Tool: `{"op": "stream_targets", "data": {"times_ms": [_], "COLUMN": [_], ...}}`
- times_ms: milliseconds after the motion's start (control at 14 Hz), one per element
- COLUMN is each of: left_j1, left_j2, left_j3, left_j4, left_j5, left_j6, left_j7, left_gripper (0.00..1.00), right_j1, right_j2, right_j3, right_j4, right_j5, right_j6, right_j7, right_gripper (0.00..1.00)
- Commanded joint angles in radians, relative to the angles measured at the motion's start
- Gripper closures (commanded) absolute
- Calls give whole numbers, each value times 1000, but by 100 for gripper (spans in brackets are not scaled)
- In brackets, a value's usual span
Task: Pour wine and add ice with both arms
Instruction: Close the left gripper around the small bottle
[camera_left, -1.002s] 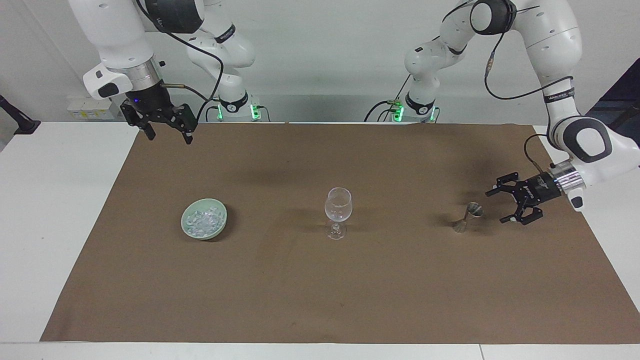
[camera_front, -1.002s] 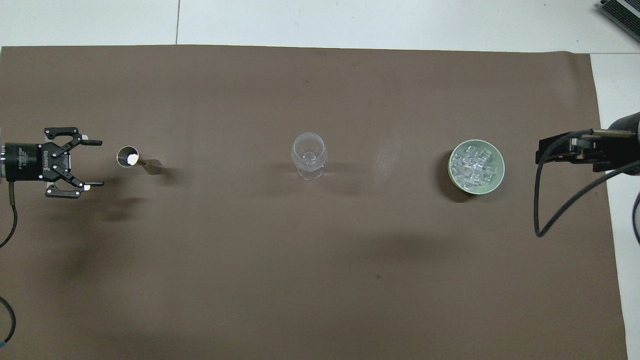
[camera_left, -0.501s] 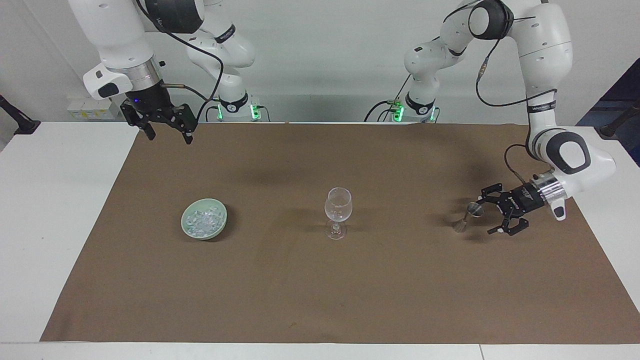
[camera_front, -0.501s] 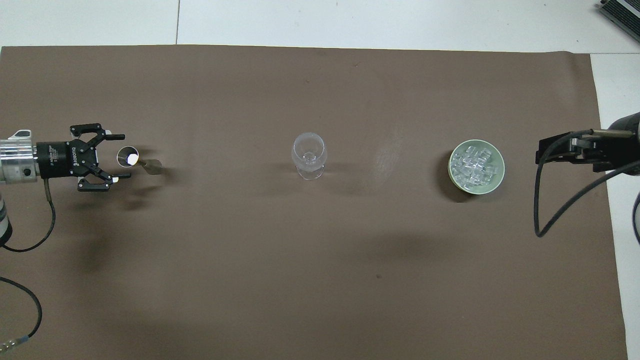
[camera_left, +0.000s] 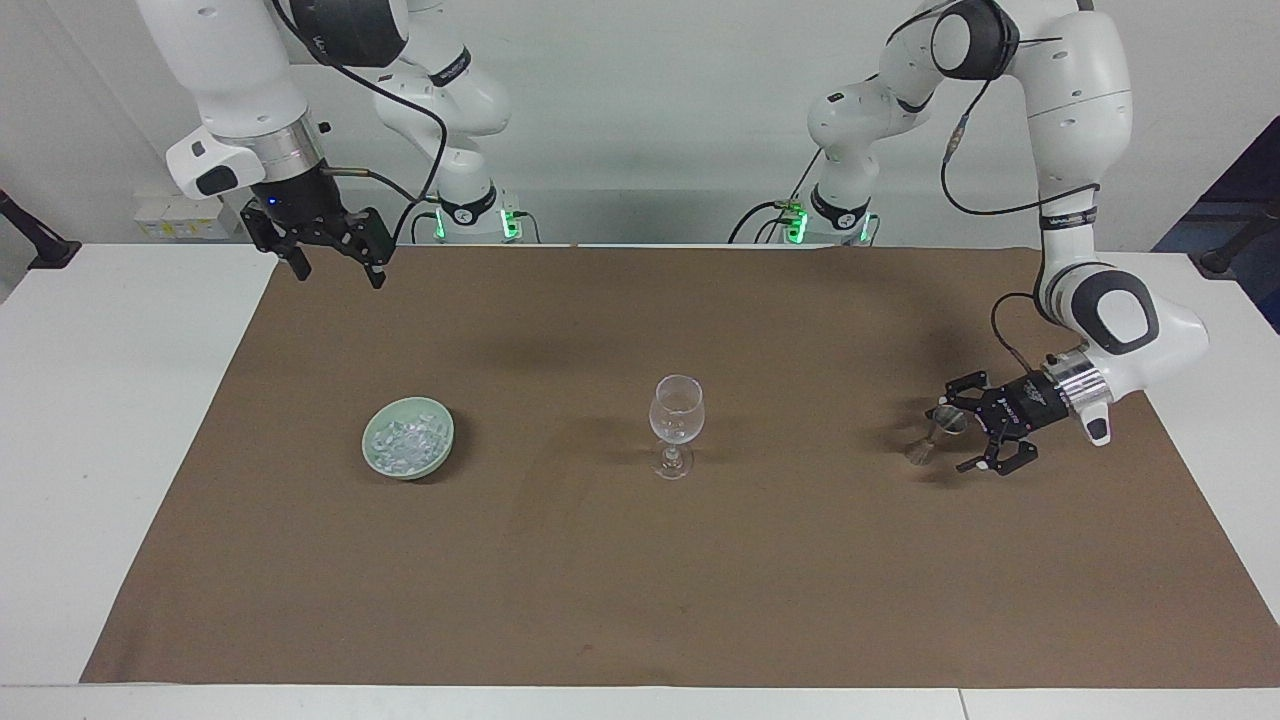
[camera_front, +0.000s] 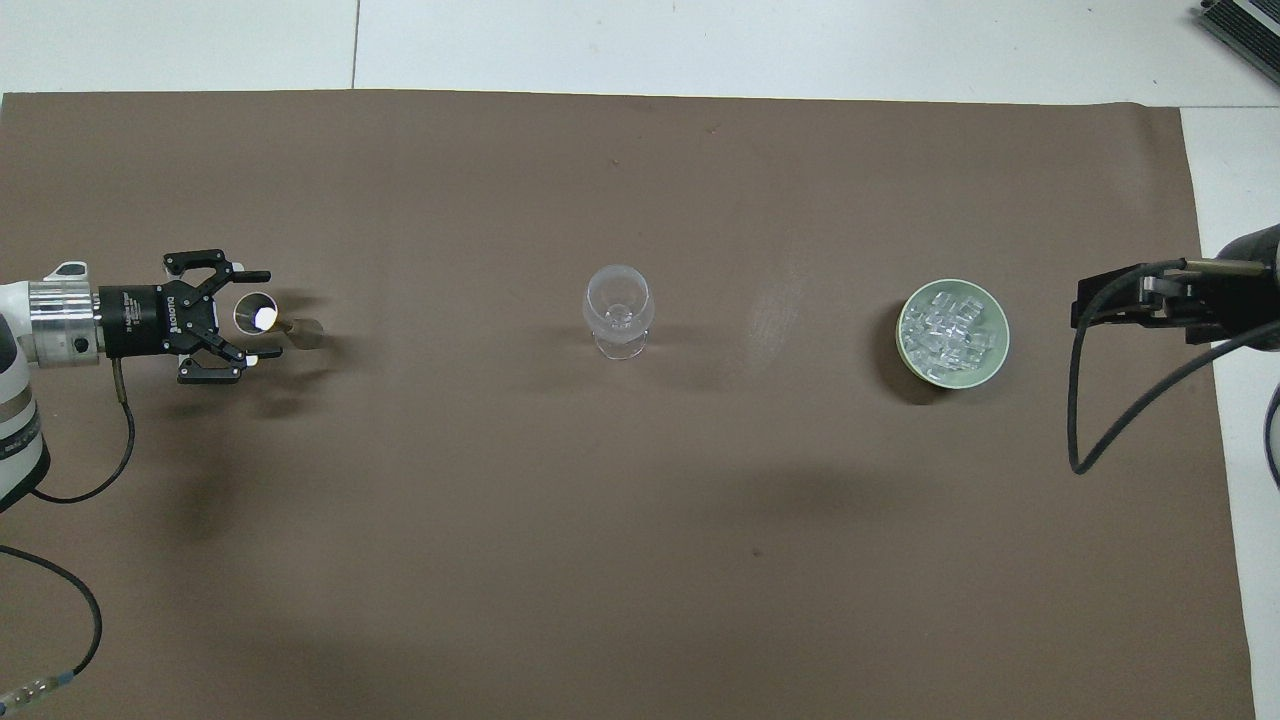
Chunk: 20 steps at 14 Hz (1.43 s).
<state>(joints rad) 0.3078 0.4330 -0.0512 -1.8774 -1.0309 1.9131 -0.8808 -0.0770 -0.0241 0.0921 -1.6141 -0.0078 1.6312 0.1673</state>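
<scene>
A small metal jigger (camera_left: 928, 438) (camera_front: 256, 316) stands on the mat at the left arm's end. My left gripper (camera_left: 948, 438) (camera_front: 270, 314) is low and level, open, with one finger on each side of the jigger's cup and not closed on it. No wine can be made out. A clear wine glass (camera_left: 677, 410) (camera_front: 618, 305) stands upright mid-table. The ice (camera_left: 405, 440) (camera_front: 950, 330) is heaped in a pale green bowl (camera_left: 447, 440) (camera_front: 1003, 340) at the right arm's end. My right gripper (camera_left: 340, 275) (camera_front: 1085, 300) waits open, raised over the mat's edge.
A brown mat (camera_left: 640, 580) covers most of the white table (camera_left: 110, 450). Jigger, glass and bowl stand in one row across it. A black cable (camera_front: 1100, 420) hangs from the right arm.
My left gripper has moved in along the row toward the wine glass, from beside the jigger to straddling its cup, staying open. The right arm has not moved.
</scene>
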Motion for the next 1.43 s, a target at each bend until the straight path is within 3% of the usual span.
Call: {"op": "stream_targets", "data": {"times_ms": [0, 143, 358, 859, 1359], "left_j1": [-13, -13, -16, -16, -7], "left_j2": [-22, -22, -27, -28, -30], "left_j3": [7, 7, 7, 7, 7], "left_j4": [-35, -39, -52, -51, -51], "left_j5": [-21, -23, -23, -21, -23], "left_j6": [27, 24, 18, 4, -3], "left_j7": [13, 16, 54, 66, 66], "left_gripper": [0, 0, 15, 31, 71], "right_j1": [-21, -21, -21, -21, -21], "right_j2": [-19, -19, -19, -19, -19], "right_j3": [9, 9, 9, 9, 9], "right_j4": [-23, -23, -23, -23, -23], "right_j5": [6, 6, 6, 6, 6], "right_j6": [15, 15, 13, 15, 15], "right_j7": [-26, -26, -26, -26, -26], "right_gripper": [0, 0, 0, 0, 0]}}
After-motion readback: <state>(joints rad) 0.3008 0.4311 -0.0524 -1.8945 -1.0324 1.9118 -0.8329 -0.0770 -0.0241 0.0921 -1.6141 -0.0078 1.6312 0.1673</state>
